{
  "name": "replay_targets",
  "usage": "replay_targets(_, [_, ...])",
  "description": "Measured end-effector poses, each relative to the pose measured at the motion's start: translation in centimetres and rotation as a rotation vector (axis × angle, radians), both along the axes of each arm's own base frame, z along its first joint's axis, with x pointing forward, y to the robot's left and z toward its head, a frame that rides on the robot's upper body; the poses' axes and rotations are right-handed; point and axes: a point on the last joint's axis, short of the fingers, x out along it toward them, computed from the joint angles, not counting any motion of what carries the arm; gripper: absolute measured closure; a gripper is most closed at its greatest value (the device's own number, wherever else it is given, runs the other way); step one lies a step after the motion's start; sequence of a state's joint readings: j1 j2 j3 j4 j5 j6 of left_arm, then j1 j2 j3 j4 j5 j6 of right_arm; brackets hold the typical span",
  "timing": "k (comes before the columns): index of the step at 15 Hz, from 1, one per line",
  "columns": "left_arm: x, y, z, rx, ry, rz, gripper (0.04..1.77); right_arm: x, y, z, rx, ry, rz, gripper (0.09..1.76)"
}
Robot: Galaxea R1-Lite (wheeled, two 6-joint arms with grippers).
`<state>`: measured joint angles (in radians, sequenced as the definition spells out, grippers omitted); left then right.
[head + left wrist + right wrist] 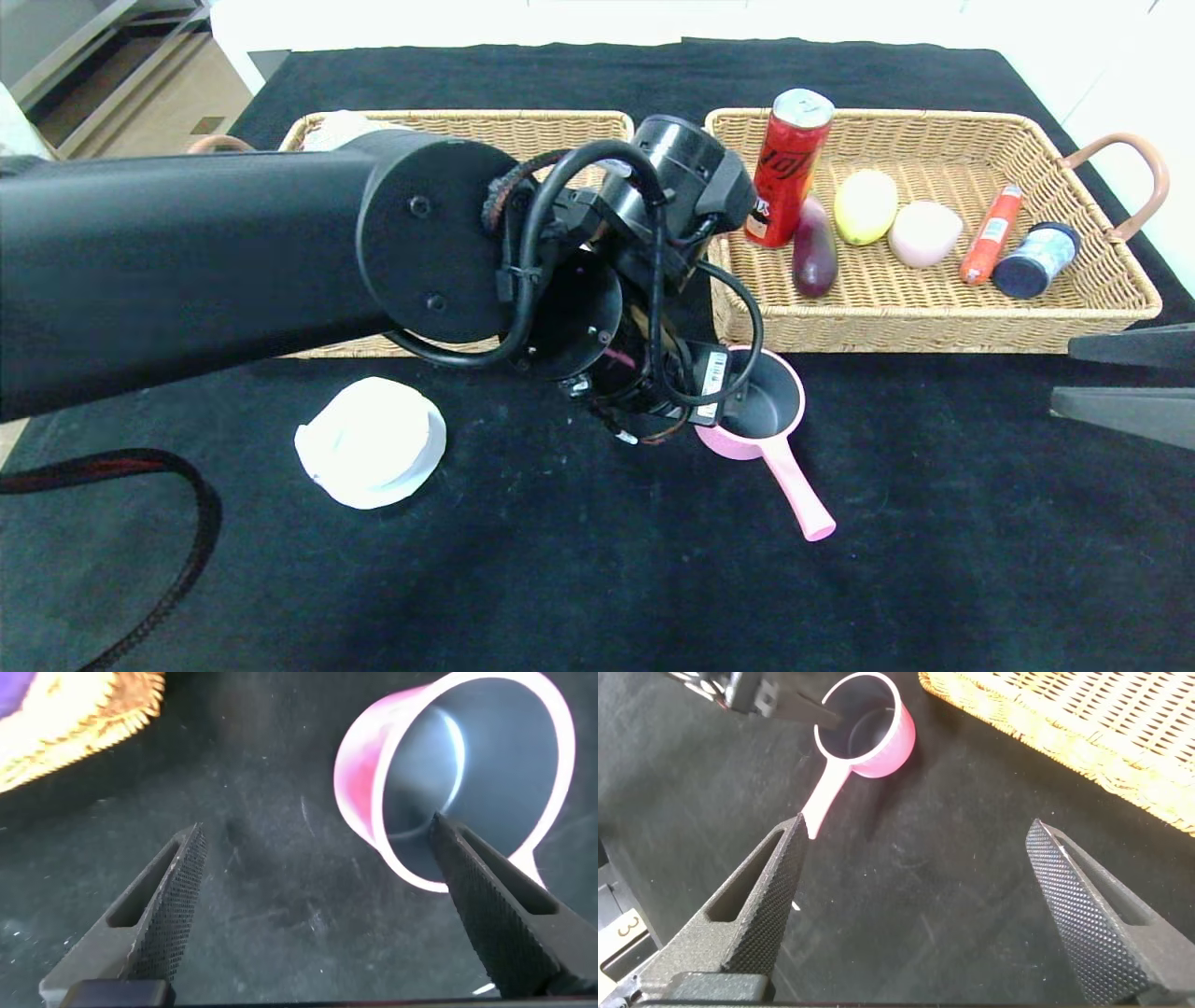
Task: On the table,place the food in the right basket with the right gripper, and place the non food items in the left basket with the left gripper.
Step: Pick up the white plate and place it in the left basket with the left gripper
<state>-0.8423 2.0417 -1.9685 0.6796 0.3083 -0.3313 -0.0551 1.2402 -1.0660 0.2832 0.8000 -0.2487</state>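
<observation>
A small pink pot [767, 411] with a grey inside and a long handle lies on the black table [934, 523] in front of the right basket [934, 327]. My left gripper [316, 823] is open, low over the table. One finger [486, 896] is over the pot's rim [448, 765] and the other [173, 891] is outside it. In the head view the wrist [653, 364] hides the fingers. A white round item [372, 455] lies to the left. My right gripper [918, 821] is open and empty at the right edge [1102, 378].
The right basket holds a red can [789, 168], an eggplant [814, 250], a yellow fruit [864, 206], a pale pink item [924, 233], a sausage [991, 233] and a blue can [1034, 260]. My left arm hides most of the left basket [523, 126].
</observation>
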Motion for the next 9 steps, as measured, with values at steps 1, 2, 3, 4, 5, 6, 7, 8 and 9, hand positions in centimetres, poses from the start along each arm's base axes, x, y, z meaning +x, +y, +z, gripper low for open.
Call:
replay_targets(1, [0.13,-0.18,-0.30,0.014,-0.004,0.008,0.09,0.00,0.00,0.00,0.000,0.000,0.000,0.14])
replay_targets(2, [0.24,-0.41,-0.45,0.020,-0.016,0.009,0.09,-0.01,0.00,0.01,0.000,-0.001,0.000,0.14])
replay_targets(3, [0.31,-0.66,-0.51,0.017,-0.028,0.005,0.09,-0.01,0.00,0.01,0.000,-0.001,0.000,0.14])
replay_targets(4, [0.35,-0.81,-0.58,0.020,-0.034,-0.002,0.09,-0.02,0.00,0.02,0.000,-0.001,0.000,0.14])
replay_targets(5, [0.40,-0.86,-0.67,0.029,-0.038,-0.006,0.09,-0.04,0.00,0.03,0.000,-0.002,0.000,0.14])
replay_targets(6, [0.42,-0.92,-0.76,0.038,-0.042,-0.005,0.09,-0.07,-0.01,0.05,0.000,-0.003,-0.001,0.14])
replay_targets(7, [0.47,-1.00,-0.90,0.047,-0.044,-0.001,0.09,-0.11,-0.02,0.07,0.000,-0.004,-0.002,0.14])
replay_targets(8, [0.53,-1.06,-1.03,0.053,-0.046,0.002,0.09,-0.14,-0.02,0.09,0.000,-0.005,-0.002,0.14])
replay_targets(9, [0.58,-1.09,-1.13,0.067,-0.051,0.000,0.09,-0.16,-0.02,0.10,0.000,-0.006,-0.002,0.14])
